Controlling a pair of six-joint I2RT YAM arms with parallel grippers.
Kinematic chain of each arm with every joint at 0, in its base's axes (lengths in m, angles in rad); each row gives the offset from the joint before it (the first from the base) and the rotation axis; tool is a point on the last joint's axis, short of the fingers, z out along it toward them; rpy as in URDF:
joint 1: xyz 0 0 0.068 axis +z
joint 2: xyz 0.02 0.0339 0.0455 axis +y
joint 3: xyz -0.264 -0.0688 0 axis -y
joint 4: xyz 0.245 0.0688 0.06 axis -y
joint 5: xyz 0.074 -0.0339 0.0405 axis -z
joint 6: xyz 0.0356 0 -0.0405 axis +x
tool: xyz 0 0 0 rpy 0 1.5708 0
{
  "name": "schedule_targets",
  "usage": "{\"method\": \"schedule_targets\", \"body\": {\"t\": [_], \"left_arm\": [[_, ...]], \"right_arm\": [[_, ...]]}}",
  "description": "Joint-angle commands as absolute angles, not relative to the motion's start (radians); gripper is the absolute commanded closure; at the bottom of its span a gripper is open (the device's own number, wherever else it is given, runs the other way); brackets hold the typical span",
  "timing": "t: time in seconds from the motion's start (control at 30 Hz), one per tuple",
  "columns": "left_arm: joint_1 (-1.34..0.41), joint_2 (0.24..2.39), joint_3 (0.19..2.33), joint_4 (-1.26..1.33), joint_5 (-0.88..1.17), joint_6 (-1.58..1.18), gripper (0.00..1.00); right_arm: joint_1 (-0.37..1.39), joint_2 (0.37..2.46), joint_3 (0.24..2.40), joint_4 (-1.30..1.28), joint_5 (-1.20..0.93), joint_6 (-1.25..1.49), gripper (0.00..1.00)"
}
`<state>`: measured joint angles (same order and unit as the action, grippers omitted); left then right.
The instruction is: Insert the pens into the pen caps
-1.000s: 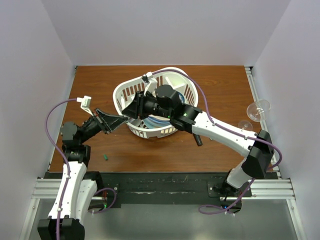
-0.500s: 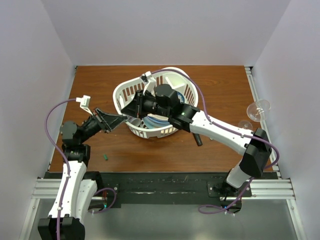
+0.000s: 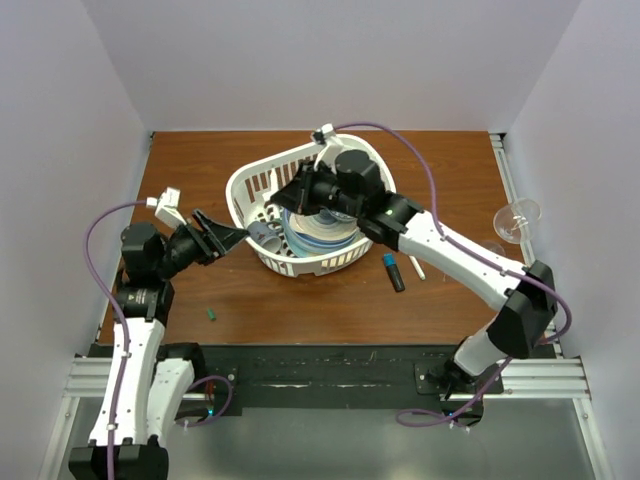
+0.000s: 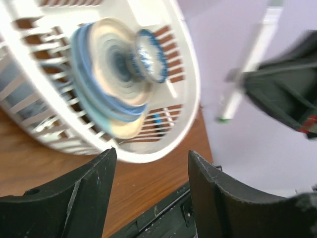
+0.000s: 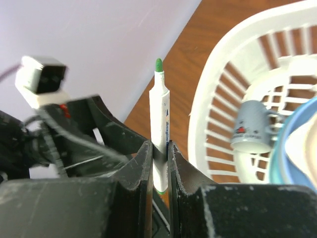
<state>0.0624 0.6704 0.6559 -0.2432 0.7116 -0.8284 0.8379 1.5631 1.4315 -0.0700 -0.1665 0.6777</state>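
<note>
My right gripper point(image 5: 159, 148) is shut on a white pen point(image 5: 160, 106) with a green tip, held upright in the air beside the white basket point(image 5: 210, 94). From above, this gripper point(image 3: 290, 195) hangs over the basket's left side. The left gripper point(image 4: 151, 163) stands open and holds nothing. It sits just left of the basket point(image 3: 352, 255), and the held pen point(image 4: 247, 64) shows up and to the right in its view. A small dark green pen cap point(image 3: 212, 314) lies on the table near the left arm. A black marker with a blue end point(image 3: 393, 271) and a white pen point(image 3: 416, 268) lie right of the basket.
The basket holds stacked blue-and-white plates point(image 3: 315, 228) and a grey mug point(image 3: 263, 232). A clear glass point(image 3: 516, 219) stands at the table's right edge. White walls close in three sides of the brown table point(image 3: 190, 170).
The left gripper has opened and drawn back a little to the left. The right gripper, now shut on the white pen, has moved back and right over the basket, uncovering the marker and pen on the table.
</note>
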Motion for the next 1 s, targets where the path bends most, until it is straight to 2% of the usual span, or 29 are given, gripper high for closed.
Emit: {"method": "schedule_targets", "body": {"t": [0.0, 0.13, 0.23, 0.47, 0.67, 0.97], "left_arm": [[0.06, 0.686, 0.701, -0.564, 0.421, -0.808, 0.38], [0.06, 0.736, 0.727, -0.864, 0.05, -0.876, 0.42], [0.06, 0.755, 0.703, -0.939, -0.073, -0.919, 0.45], [0.06, 0.764, 0.581, -0.95, -0.155, -0.988, 0.49], [0.06, 0.863, 0.594, -0.96, -0.207, -1.031, 0.5], [0.057, 0.988, 0.571, -0.899, -0.176, -1.031, 0.55]], "right_arm": [[0.808, 1.445, 1.421, -0.109, -0.127, 0.626, 1.0], [0.801, 1.379, 1.391, -0.14, -0.106, 0.594, 1.0], [0.798, 1.322, 1.358, -0.149, -0.091, 0.58, 1.0], [0.788, 1.232, 1.307, -0.172, -0.064, 0.56, 1.0], [0.787, 1.197, 1.295, -0.178, -0.051, 0.554, 1.0], [0.782, 1.164, 1.267, -0.176, -0.021, 0.546, 1.0]]}}
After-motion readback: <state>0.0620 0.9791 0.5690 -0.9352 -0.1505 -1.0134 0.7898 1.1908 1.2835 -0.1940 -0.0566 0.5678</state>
